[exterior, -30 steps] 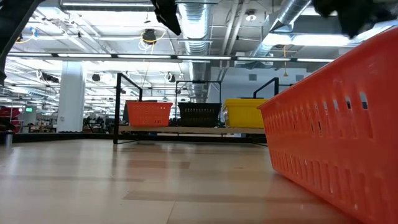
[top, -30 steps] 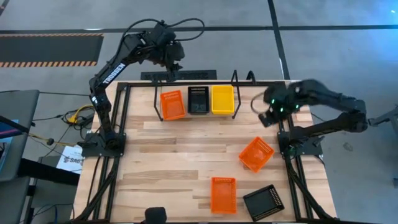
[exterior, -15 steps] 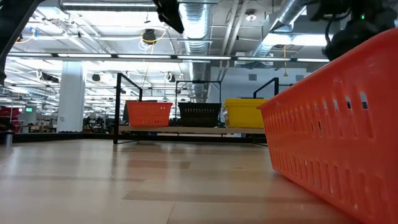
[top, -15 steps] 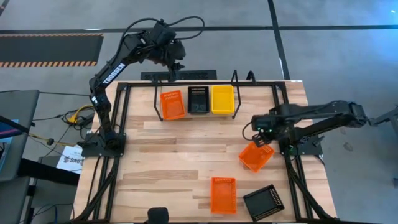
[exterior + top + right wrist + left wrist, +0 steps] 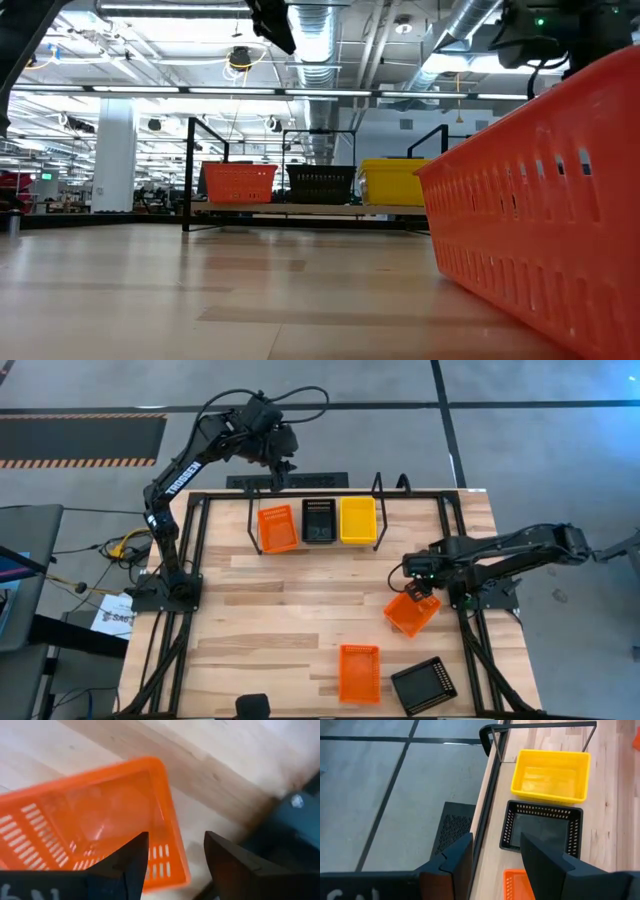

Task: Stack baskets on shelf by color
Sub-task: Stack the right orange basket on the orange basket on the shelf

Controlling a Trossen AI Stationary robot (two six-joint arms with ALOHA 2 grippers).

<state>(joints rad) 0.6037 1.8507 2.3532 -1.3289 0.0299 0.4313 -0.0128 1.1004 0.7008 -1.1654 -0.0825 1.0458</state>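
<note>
Now reaching: right gripper, jaws wide, empty, hovers over the tilted orange basket at four o'clock.
Next, likely straddle its rim and close; left gripper, part open, waits behind the shelf.

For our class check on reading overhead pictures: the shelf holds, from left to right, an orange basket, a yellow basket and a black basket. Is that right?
Not quite: the order is wrong. The high view shows the shelf holding the orange basket, then the black basket in the middle, then the yellow basket on the right.

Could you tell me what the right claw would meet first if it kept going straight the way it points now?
Most likely the tilted orange basket: the right claw, open, points down at its rim near one corner, though the gap is hard to judge.
</note>
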